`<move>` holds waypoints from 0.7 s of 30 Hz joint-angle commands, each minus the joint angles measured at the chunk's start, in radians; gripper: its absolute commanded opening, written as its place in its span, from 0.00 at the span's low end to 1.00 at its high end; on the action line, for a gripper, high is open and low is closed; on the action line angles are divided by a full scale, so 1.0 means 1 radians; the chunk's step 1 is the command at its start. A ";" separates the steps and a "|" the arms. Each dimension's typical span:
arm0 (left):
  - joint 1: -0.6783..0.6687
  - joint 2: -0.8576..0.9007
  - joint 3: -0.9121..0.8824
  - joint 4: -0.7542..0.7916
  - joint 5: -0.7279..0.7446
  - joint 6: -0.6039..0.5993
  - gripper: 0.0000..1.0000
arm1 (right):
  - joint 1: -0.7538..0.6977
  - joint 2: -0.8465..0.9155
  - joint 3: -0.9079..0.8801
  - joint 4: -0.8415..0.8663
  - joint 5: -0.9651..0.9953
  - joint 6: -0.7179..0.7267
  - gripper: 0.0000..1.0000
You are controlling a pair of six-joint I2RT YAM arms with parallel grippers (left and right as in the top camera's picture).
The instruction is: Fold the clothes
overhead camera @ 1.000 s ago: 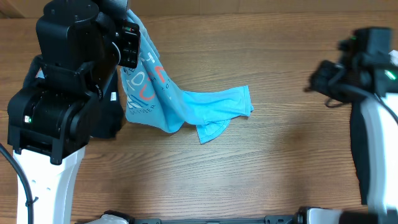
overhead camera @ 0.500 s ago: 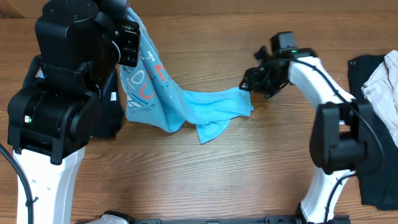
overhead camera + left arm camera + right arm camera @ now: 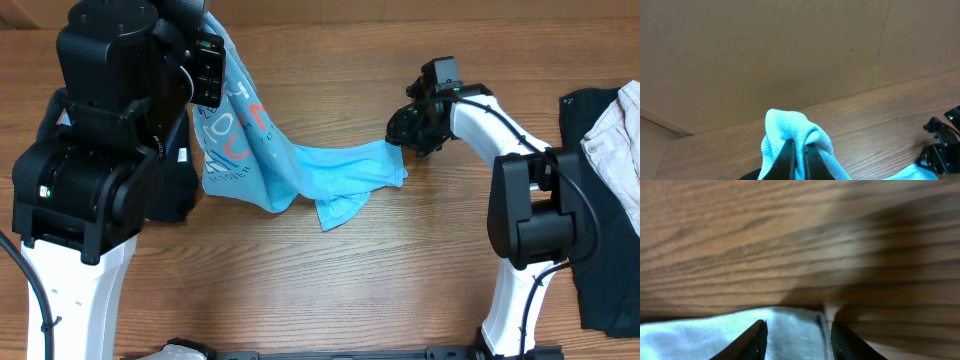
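Observation:
The light blue T-shirt (image 3: 300, 170) hangs from my left gripper (image 3: 212, 40) at the far left and trails right across the table, print showing near the top. In the left wrist view the left gripper (image 3: 800, 150) is shut on a bunched fold of the shirt (image 3: 790, 127), held above the table. My right gripper (image 3: 397, 135) sits at the shirt's right end. In the right wrist view it (image 3: 797, 330) is open, its fingers (image 3: 757, 340) straddling the shirt's edge (image 3: 790, 330) on the wood.
A black garment (image 3: 600, 240) with pale cloth (image 3: 615, 140) on it lies at the right edge of the table. A brown cardboard wall (image 3: 790, 50) stands behind the table. Bare wood (image 3: 400, 280) lies in front of the shirt.
My right arm has swung in from the right edge to the shirt's right end, uncovering the black garment. The left arm and the lifted shirt have stayed put.

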 commanded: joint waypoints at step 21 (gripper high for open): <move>-0.002 -0.079 0.040 0.117 0.015 0.085 0.04 | -0.285 -0.898 0.032 -0.235 0.301 0.004 0.04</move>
